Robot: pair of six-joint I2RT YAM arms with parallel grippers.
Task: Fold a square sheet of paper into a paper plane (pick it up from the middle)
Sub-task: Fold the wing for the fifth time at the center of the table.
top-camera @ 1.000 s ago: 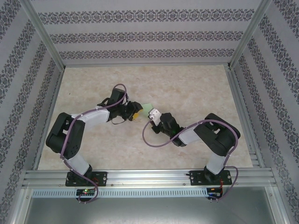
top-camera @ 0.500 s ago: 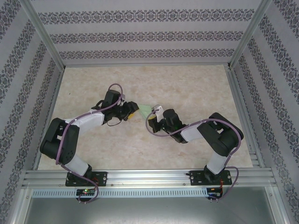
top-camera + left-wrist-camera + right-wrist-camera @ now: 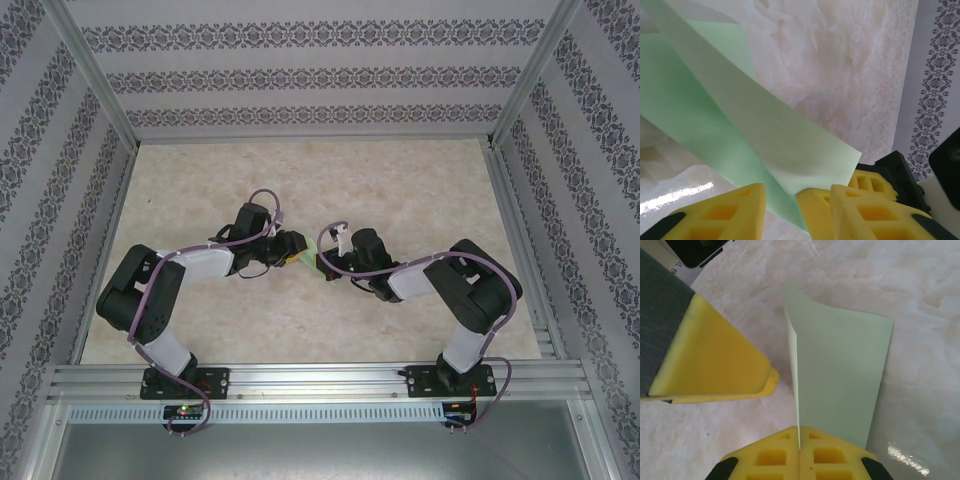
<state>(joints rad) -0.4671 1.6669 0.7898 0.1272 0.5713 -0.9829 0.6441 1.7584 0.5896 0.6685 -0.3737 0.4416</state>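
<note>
Right wrist: R fingers [image 3: 771, 460] pinch paper [image 3: 840, 380], L fingers [image 3: 715, 215] apart

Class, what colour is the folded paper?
The paper is pale mint green; right wrist view.

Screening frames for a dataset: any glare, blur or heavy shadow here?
Left wrist: glare streak on the tabletop at lower left; yellow fingers near the lens look slightly soft. Right wrist: small glare patch lower right, green paper crisp. Top external: even light, only faint shadows beneath the arms.
</note>
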